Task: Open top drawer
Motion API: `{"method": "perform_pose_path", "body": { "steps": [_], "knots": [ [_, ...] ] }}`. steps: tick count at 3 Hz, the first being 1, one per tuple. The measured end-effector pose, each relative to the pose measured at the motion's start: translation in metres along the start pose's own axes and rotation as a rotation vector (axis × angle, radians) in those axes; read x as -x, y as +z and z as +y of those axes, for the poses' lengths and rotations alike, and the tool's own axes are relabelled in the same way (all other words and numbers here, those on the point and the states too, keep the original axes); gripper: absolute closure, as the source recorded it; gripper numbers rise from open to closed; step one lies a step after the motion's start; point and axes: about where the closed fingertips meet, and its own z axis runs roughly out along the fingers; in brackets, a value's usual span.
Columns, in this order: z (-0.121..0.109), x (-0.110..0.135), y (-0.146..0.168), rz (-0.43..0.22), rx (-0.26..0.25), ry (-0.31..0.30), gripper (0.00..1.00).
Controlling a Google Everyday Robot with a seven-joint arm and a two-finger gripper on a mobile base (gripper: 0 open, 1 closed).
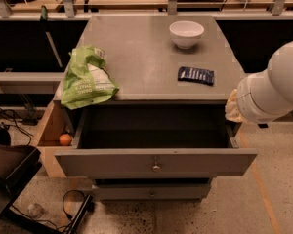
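The top drawer (156, 163) is a wide grey drawer pulled well out from the grey cabinet (151, 57). Its front panel carries a small round metal knob (156, 167) at the centre. Its plain grey box interior (154, 126) looks empty. My white arm (271, 89) comes in from the right edge, beside the drawer's right rear corner. The gripper itself is mostly hidden behind the arm's white casing, with its fingers partly showing at the left edge.
On the cabinet top lie a green bag (87, 78), a white bowl (186, 33) and a dark blue packet (196, 75). A light wooden box drawer (50, 130) at the left holds an orange ball (65, 139). A shorter grey drawer front (151, 191) sits below. Cables lie on the floor.
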Motion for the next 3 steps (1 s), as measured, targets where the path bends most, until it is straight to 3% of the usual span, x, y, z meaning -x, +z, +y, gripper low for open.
{"method": "perform_pose_path", "body": {
  "steps": [1,3],
  "knots": [
    [0.001,0.002,0.008,0.001,0.009,0.003,1.00],
    [0.008,0.027,0.068,-0.074,0.056,0.019,1.00]
  ]
}}
